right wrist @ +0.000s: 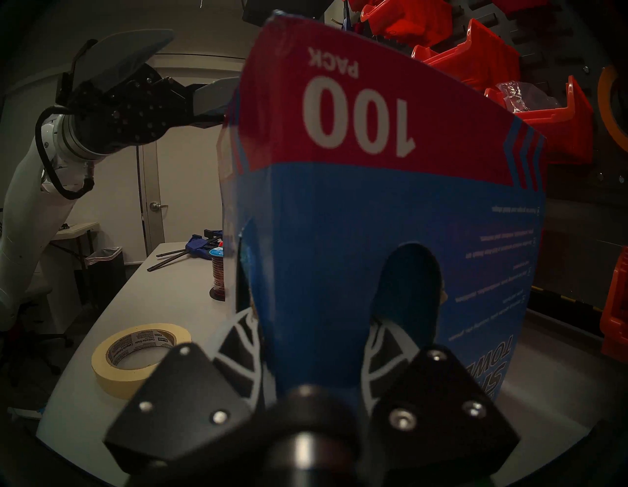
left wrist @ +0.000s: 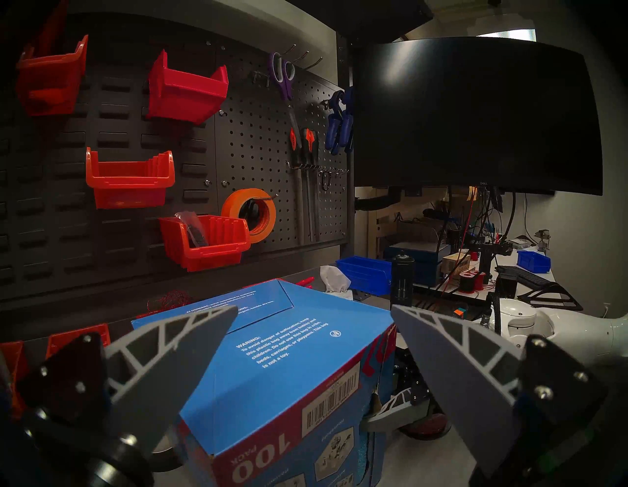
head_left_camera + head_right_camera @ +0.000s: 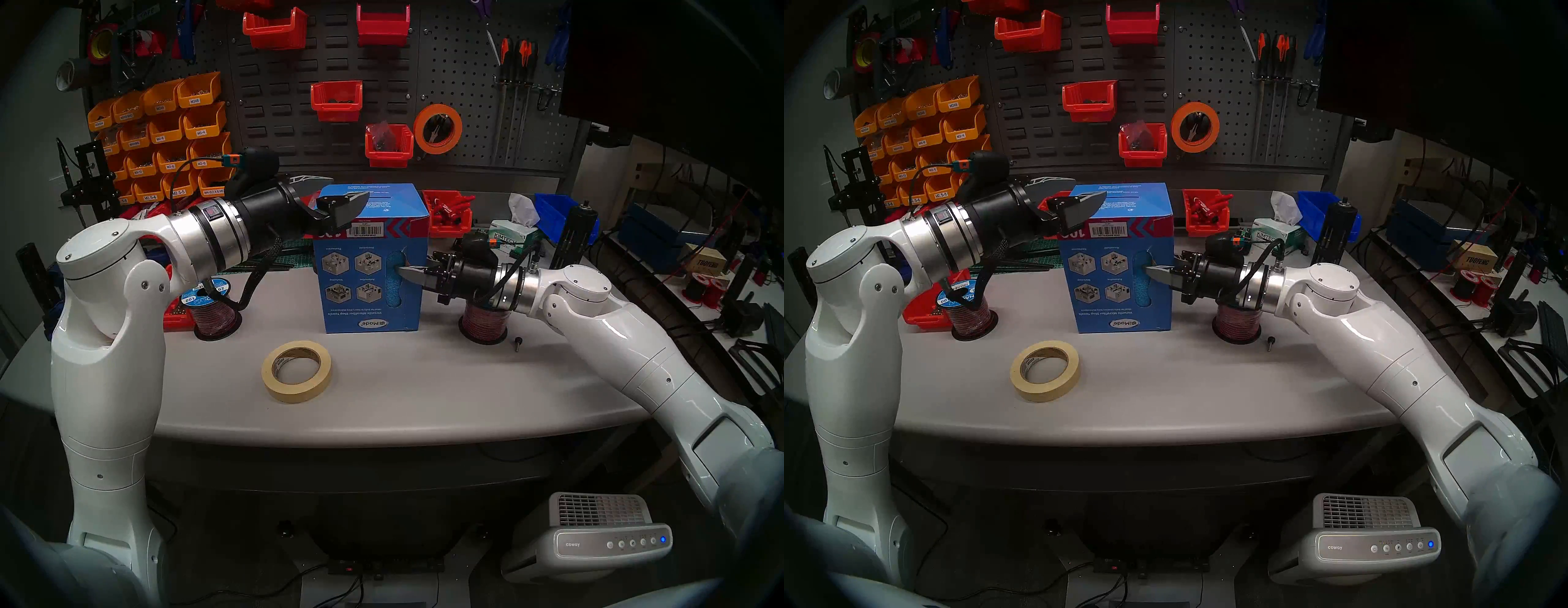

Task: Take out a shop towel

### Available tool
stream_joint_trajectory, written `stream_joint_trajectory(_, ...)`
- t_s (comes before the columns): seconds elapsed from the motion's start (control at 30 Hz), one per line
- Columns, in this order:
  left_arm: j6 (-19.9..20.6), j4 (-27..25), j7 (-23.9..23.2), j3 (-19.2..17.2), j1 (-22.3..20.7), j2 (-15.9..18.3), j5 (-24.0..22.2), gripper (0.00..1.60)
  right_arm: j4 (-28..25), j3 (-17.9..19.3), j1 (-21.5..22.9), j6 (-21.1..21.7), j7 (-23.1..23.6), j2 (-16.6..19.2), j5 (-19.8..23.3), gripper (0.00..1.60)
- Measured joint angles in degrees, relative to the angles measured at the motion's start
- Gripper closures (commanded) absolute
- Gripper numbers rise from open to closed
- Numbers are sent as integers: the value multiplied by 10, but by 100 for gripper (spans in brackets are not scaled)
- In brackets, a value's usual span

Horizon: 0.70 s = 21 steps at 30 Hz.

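Barely started: my right gripper (image 3: 401, 271) pokes into the blue carton's (image 3: 369, 297) slot at the shop towel (image 3: 392, 280), grip unclear; left gripper (image 3: 339, 199) spread wide, towel still inside.

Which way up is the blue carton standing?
Upside down. The blue carton stands on the table with its print, "100 PACK" and the logo, inverted in head and wrist views.

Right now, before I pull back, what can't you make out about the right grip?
1. Right gripper tips: right wrist view, hidden inside the carton's two cutouts.
2. Towel pinched or not: head views, the finger covers the contact; wrist view, cutouts too dark.
3. Left gripper touching the carton or not: left wrist view, no visible contact line.
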Motion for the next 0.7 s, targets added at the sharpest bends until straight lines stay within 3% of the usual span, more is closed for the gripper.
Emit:
stream_joint_trajectory(0.33,-5,7,11,-24,-3,-3,1,0,-4,5,18,0,5,4,-17,160)
stream_joint_trajectory(0.7,-17,47,39,-117,-32,-4,-3,0,-4,10,38,5,10,10,-30,160)
